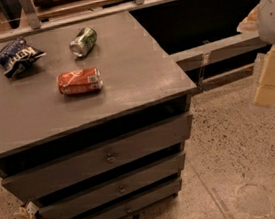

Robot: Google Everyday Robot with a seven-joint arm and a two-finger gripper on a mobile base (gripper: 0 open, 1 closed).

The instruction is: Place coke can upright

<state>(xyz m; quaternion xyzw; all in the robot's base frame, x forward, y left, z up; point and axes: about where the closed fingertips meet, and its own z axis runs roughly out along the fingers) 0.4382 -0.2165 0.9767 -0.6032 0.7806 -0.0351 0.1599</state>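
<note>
We see the coke can [79, 82] lying on its side on the flat grey cabinet top [137, 66], left of centre, its long axis running left to right. It is a smooth red-orange metal cylinder. Farther back lie a green and silver can [83, 42] and a crinkled blue bag [17, 55]. The gripper [273, 74], pale and blocky, hangs well away at the right edge; we cannot tell whether it is apart or together.

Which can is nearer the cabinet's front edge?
The red coke can; the green can lies farther back. The gripper hangs right of the cabinet.
</note>
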